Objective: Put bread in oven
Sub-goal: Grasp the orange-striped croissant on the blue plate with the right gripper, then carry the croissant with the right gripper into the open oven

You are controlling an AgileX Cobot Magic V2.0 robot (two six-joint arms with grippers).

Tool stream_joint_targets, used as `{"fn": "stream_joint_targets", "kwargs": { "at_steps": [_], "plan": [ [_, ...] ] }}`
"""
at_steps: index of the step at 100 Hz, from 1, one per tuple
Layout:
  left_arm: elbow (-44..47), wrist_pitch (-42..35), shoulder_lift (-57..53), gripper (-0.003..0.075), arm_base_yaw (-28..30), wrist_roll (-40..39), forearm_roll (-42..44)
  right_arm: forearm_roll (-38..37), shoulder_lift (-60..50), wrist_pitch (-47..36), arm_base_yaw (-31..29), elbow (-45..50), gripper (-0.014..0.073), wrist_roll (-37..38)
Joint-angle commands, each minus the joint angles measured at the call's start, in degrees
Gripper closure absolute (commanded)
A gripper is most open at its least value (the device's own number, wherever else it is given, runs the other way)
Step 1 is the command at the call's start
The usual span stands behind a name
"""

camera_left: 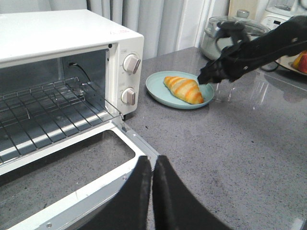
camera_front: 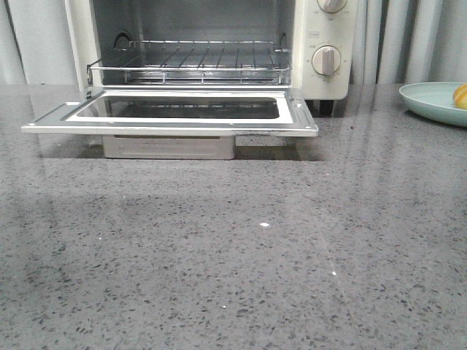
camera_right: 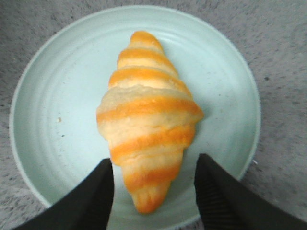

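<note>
now r gripper [camera_right: 154, 184] open astride bread [camera_right: 146, 115].

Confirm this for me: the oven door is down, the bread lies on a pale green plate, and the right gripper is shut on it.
Not quite. The right gripper is open, its fingers either side of the bread without clamping it, as the right wrist view shows. The oven door is indeed down, and the bread does lie on the pale green plate.

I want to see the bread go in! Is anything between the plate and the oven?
No, just bare counter between the plate and oven, seen in the left wrist view.
</note>
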Motion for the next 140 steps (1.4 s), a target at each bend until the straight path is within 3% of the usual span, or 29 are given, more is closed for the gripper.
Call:
{"fn": "stream_joint_targets", "kwargs": {
  "at_steps": [1, 26, 31, 41, 43, 64, 88, 100, 111, 126, 140],
  "plan": [
    [-1.5, -2.1, -0.8, 0.0742, 0.0, -0.1, -1.8, -1.0, 0.5, -6.3, -0.2, -2.2, 0.0256, -0.1],
    [-1.5, -2.0, -0.9, 0.0742, 0.0, -0.1, -2.1, -1.0, 7.8, -4.4, -0.2, -2.2, 0.0279, -0.1],
    [-1.5, -2.0, -0.9, 0.0742, 0.0, -0.1, -2.1, -1.0, 8.7, -3.5, -0.2, -2.2, 0.0357, -0.1],
    [-1.5, -2.0, -0.9, 0.0742, 0.0, -0.1, -2.1, -1.0, 9.2, -3.2, -0.3, -2.2, 0.0644, -0.1],
    [-1.5, -2.0, -0.9, 0.0742, 0.0, -0.1, -2.1, -1.0, 9.2, -3.5, -0.3, -2.2, 0.0670, -0.1],
    [-1.5, -1.5, -0.9, 0.0742, 0.0, -0.1, -2.1, -1.0, 3.7, -7.0, -0.4, -2.2, 0.0659, -0.1],
    [-1.5, -1.6, -1.4, 0.0742, -0.9, -0.1, -1.3, -1.6, -15.5, -8.8, 1.4, -2.2, 0.0659, -0.1],
    [-1.5, -1.8, -2.1, 0.0742, -3.5, -0.1, 0.9, -1.6, -24.7, -10.5, 8.2, -2.2, 0.0661, -0.8],
    [-1.5, -2.0, -2.1, 0.0742, -5.7, -0.1, 2.0, -1.6, -28.7, -10.9, 19.9, -2.2, 0.0661, -0.8],
    [-1.5, -2.2, -2.1, 0.0742, -7.4, -0.1, 2.0, -3.3, -26.6, -9.9, 38.0, -3.5, 0.0661, -0.9],
    [-1.5, -2.2, -2.1, 0.0742, -7.5, -0.1, 2.0, -9.7, -19.2, -6.0, 49.3, -7.5, 0.0661, -0.9]
  ]
}}
